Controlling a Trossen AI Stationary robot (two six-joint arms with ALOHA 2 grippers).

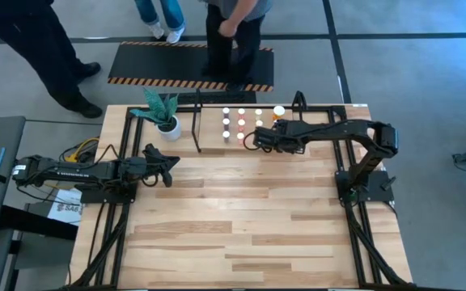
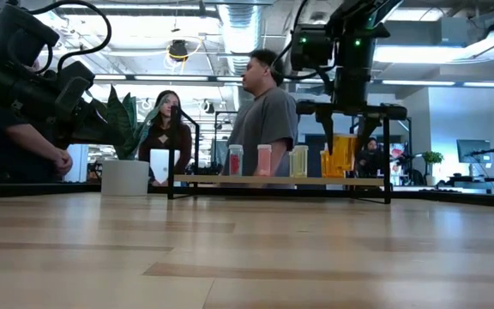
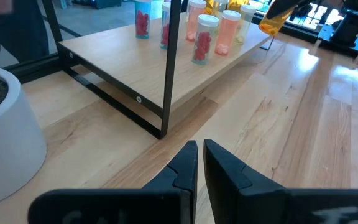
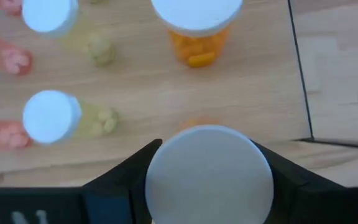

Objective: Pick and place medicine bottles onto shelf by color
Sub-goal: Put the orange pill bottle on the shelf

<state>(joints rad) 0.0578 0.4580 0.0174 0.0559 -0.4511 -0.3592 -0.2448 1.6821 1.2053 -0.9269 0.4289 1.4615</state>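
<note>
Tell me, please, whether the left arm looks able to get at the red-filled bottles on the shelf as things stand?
Probably yes. The left gripper, shut, waits above the table in front of the shelf, and the red-filled bottles stand on its near end. Only a thin black post stands partly between; it could go around it.

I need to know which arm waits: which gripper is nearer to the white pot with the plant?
Left. The left gripper is just in front of the white pot; the right gripper is farther away, over the shelf.

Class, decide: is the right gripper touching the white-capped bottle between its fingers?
Touching. In the right wrist view, the right gripper has both dark fingers pressed against the bottle's white cap, no gap.
</note>
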